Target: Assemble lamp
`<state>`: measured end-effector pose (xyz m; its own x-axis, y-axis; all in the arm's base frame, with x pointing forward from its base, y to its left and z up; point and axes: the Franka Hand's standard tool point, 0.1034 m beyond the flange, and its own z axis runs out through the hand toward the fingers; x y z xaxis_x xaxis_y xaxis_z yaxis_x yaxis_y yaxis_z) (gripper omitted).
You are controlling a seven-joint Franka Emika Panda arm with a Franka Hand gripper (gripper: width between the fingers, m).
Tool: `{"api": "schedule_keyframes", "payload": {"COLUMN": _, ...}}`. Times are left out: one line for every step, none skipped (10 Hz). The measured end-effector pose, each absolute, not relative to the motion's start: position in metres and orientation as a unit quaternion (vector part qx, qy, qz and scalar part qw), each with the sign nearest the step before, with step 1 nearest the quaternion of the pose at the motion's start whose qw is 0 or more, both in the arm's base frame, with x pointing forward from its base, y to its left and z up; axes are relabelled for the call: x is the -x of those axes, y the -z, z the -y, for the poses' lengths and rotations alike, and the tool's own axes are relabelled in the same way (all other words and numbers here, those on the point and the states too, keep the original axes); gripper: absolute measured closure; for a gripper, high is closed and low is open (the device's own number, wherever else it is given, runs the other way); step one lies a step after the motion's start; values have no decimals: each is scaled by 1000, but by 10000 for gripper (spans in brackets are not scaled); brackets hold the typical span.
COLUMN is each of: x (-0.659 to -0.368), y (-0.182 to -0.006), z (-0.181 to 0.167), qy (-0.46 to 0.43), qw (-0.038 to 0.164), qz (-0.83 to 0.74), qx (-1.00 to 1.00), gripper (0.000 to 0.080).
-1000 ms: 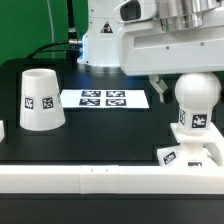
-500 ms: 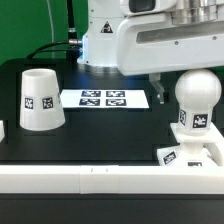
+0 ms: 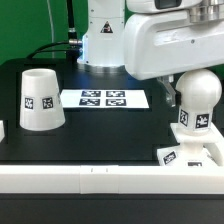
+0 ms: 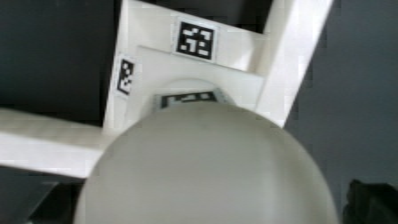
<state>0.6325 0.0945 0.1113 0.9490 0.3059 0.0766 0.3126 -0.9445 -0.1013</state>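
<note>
The shade stands on the tabletop at the left, well apart from the arm. At the right, the bulb stands upright on the base. Its round head is just beneath the hand, which points straight down. The hand is wide open.

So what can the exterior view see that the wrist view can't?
Only the exterior view shows the shade, the marker board and the big white arm. Only the wrist view looks down on the bulb from very close, with a tag on the base just past it. Both show the bulb standing on the base.
</note>
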Motion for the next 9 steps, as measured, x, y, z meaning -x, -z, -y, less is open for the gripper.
{"api": "schedule_keyframes", "payload": {"x": -633, "y": -111, "z": -94, "qy": 32, "qw": 54, "qz": 192, "qx": 979, "gripper": 100}}
{"api": "schedule_keyframes", "payload": {"x": -633, "y": -111, "z": -93, "qy": 35, "qw": 51, "qz": 236, "qx": 970, "gripper": 100}}
{"api": "schedule_keyframes", "payload": {"x": -633, "y": -109, "z": -94, "qy": 44, "qw": 36, "qz": 302, "qx": 952, "gripper": 100}}
{"api": "schedule_keyframes", "payload": {"x": -633, "y": -108, "z": -94, "qy": 44, "qw": 29, "qz": 348, "qx": 936, "gripper": 100}}
{"api": "schedule_keyframes", "payload": {"x": -633, "y": -109, "z": -93, "qy": 44, "qw": 20, "qz": 396, "qx": 917, "gripper": 100}}
{"api": "schedule_keyframes", "payload": {"x": -634, "y": -109, "z": -92, "qy": 42, "qw": 6, "qz": 461, "qx": 886, "gripper": 100}}
{"api": "schedule_keyframes", "payload": {"x": -634, "y": -109, "z": -92, "qy": 39, "qw": 1, "qz": 490, "qx": 871, "gripper": 100}}
{"api": "schedule_keyframes", "payload": {"x": -634, "y": -109, "z": -91, "qy": 35, "qw": -7, "qz": 531, "qx": 847, "gripper": 100}}
{"api": "schedule_keyframes", "payload": {"x": -634, "y": -108, "z": -91, "qy": 31, "qw": -13, "qz": 562, "qx": 827, "gripper": 100}}
